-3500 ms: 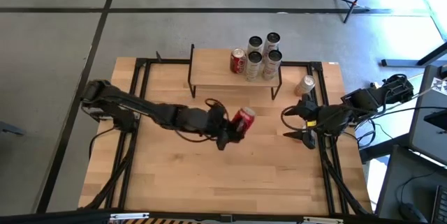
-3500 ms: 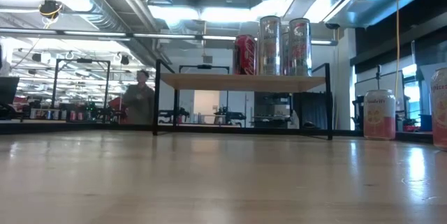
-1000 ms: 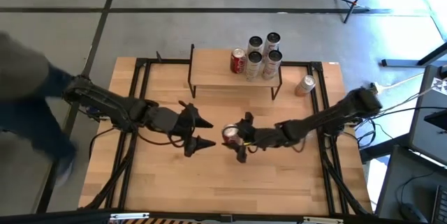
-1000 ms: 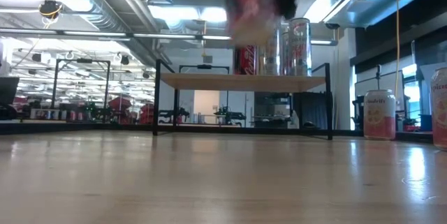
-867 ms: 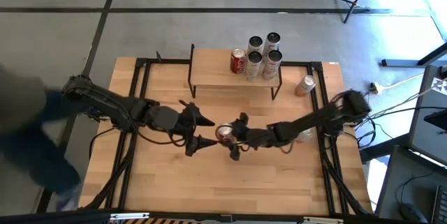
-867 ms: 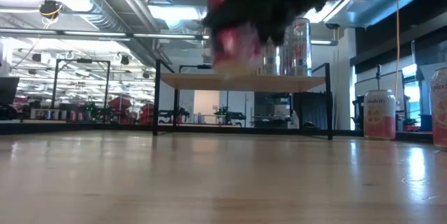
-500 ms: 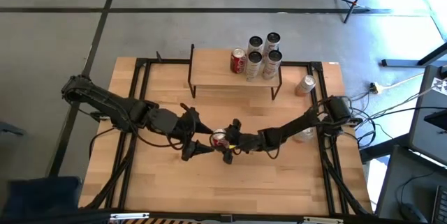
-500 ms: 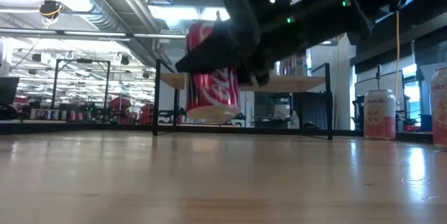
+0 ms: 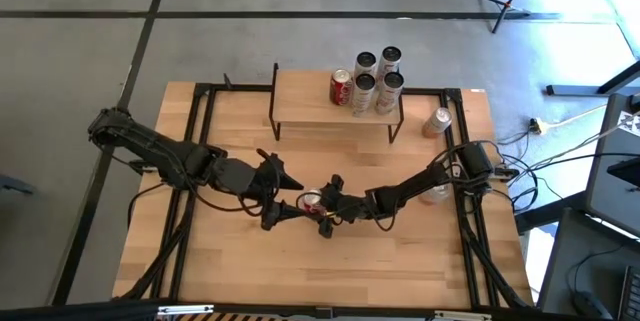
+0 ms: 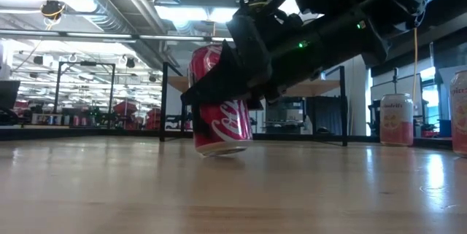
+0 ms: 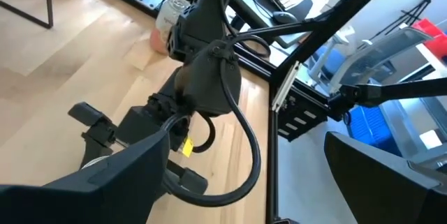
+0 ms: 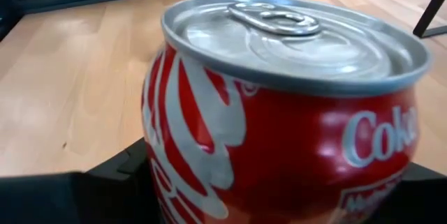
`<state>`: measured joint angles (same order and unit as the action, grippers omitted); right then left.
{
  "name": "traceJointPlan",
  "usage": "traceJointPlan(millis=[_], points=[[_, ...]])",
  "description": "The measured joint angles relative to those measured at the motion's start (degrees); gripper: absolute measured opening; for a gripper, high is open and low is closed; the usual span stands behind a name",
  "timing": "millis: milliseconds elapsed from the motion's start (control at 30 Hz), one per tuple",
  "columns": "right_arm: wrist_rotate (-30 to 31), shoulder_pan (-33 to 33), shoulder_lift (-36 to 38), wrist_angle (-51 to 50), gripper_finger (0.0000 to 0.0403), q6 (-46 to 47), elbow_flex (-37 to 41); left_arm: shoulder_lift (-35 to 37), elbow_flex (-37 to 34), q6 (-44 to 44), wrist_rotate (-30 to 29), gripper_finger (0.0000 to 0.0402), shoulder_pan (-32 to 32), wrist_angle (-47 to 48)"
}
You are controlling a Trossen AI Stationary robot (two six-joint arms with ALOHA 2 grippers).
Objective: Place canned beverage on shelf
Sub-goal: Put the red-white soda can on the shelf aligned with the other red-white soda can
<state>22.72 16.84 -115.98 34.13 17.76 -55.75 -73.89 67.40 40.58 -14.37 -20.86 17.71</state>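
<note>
High view: right end effector grips red can; shelf holds five cans.

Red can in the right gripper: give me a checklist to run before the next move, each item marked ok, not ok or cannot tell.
1. Right gripper shut on the red can: ok, the right wrist view shows the can between the fingers.
2. Can upright: not ok, it tilts in the low view, its lower edge at the tabletop.
3. Left gripper out of the way: not ok, it is open and close beside the can.
4. Free room on the shelf: ok, the five cans crowd one end and the rest is bare.
5. Can on the shelf: not ok, it is low over the table, short of the shelf.
6. Can touching the tabletop: cannot tell.
</note>
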Motion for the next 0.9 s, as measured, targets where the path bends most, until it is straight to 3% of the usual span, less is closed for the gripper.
traceJointPlan(millis=[67, 233, 567, 900], points=[[-0.2, 0.0, 0.0, 0.1, 0.0281, 0.0, 0.0, 0.0, 0.0, -0.1, 0.0, 0.0377, 0.0, -0.3], [-0.8, 0.0, -0.2, -1.2, 0.0380, 0.8, 0.3, 0.0, 0.0, -0.2, -0.2, 0.0377, 0.1, -0.3], [-5.8, 0.0, 6.1, -4.0, 0.0295, -0.1, 0.3, 0.0, 0.0, -0.5, -1.0, 0.0377, 0.0, -0.2], [-5.9, 0.0, 20.0, -21.4, 0.0339, -0.1, 0.1, 0.0, 0.0, -0.7, -2.6, 0.0377, 0.1, 1.3]])
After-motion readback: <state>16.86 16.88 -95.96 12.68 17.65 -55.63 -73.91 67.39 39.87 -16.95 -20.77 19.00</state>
